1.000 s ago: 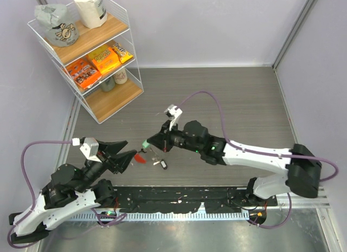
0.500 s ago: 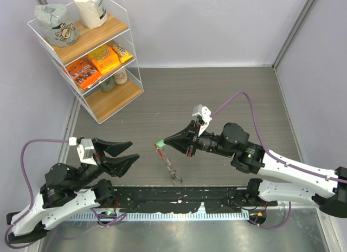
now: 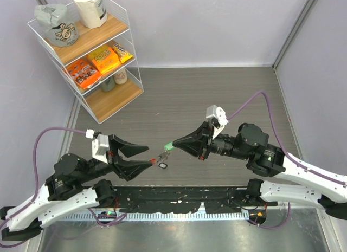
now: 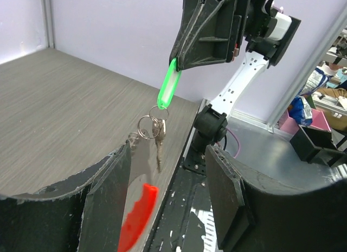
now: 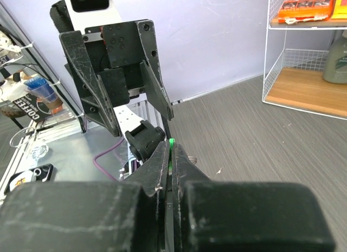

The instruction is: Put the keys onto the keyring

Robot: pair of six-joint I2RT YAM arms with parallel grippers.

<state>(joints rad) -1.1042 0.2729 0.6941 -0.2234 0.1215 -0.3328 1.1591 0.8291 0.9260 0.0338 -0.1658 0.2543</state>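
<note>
1. Holding the green key (image 4: 167, 86) up in the air, the right gripper (image 3: 174, 144) is squeezed tight on its top end. That lets everything under it hang free.
2. Just under the green key hangs the keyring (image 4: 145, 126), a small silver loop. A thin metal key (image 4: 159, 150) dangles from it.
3. The left gripper (image 3: 148, 156) has its two fingers part open, with the keyring and key showing between them. It sits about level with the hanging bunch. I think it waits there so it can take hold of the loop.
4. A red piece (image 4: 138, 217) shows right by one left finger in the left wrist view. I cannot tell if it touches the finger or is only a shine on it.
5. From above, a small dark bit (image 3: 162, 165) shows between the two grippers. I cannot tell if it hangs or lies on the table (image 3: 227, 95).
6. The bunch could swing, so I think the left gripper should close in slowly.
</note>
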